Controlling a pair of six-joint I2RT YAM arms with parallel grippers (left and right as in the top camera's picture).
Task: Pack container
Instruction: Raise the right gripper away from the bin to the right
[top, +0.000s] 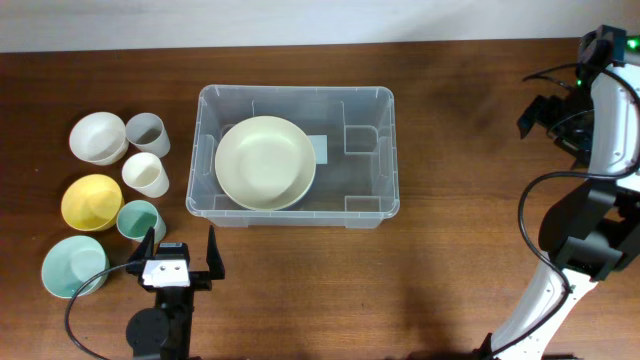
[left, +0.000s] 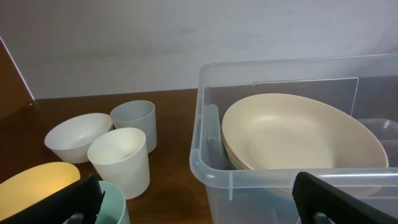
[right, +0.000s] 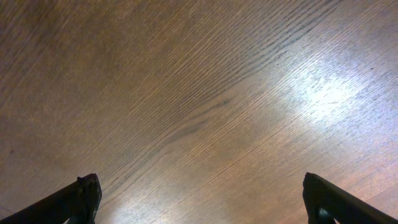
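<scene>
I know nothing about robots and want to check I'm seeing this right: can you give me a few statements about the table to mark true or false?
1. A cream bowl lies inside the container. True.
2. The yellow bowl is packed in the container too. False: it stands on the table, left of the container.
3. The left claw grips a cup. False: it is open and empty, beside the green cup.
4. The right claw is open over bare table. True.
5. The grey cup and the white cup stand outside the container. True.
</scene>
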